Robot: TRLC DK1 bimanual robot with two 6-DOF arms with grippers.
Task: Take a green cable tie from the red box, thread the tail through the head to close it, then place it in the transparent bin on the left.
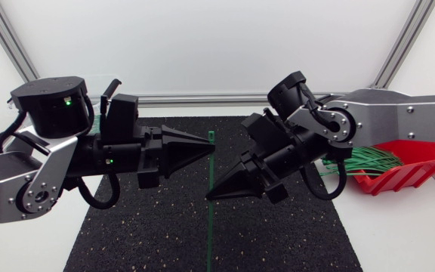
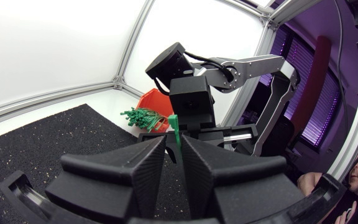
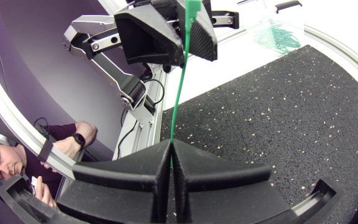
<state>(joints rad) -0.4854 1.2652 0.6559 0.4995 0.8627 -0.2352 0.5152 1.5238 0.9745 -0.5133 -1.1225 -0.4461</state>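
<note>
A green cable tie (image 1: 210,170) hangs upright over the middle of the black mat. My right gripper (image 1: 208,196) is shut on its strap below my left gripper; in the right wrist view the strap (image 3: 179,93) rises straight out of the closed right gripper (image 3: 171,144). My left gripper (image 1: 212,145) is closed on the tie just below its head; the left wrist view shows the head (image 2: 174,122) poking up between the tips of the left gripper (image 2: 174,149). The red box (image 1: 410,170) with loose green ties (image 1: 361,160) sits at the right.
The black mat (image 1: 278,234) covers the table's middle. In the right wrist view a transparent bin (image 3: 291,18) with several looped green ties (image 3: 277,40) stands beyond the mat behind my left arm. Aluminium frame posts (image 1: 10,38) rise at the back corners.
</note>
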